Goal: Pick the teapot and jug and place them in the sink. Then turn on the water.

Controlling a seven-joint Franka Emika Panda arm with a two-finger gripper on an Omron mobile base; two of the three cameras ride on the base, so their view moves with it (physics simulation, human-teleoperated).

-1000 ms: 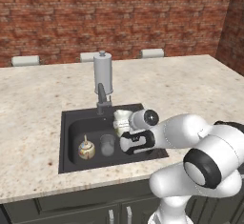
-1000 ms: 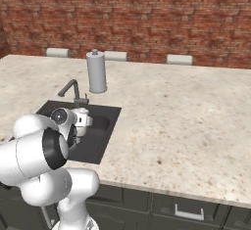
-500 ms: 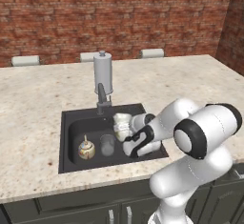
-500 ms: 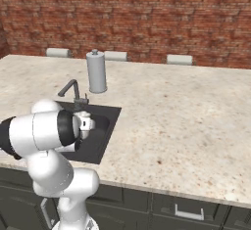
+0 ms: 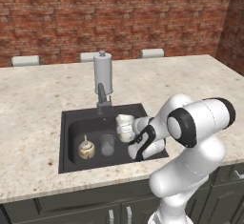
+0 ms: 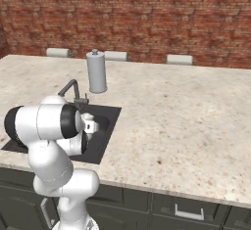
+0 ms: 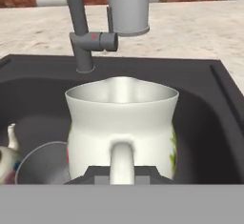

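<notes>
In the sink (image 5: 66,123), fingers (image 7: 95,173) clamp the jug (image 7: 121,123) handle.

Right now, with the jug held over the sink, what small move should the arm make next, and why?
Probably lower the jug a little further into the sink and then let go. The hand is shut on its handle, the jug hangs upright inside the basin beside the glass, and the teapot already sits on the bottom.
</notes>
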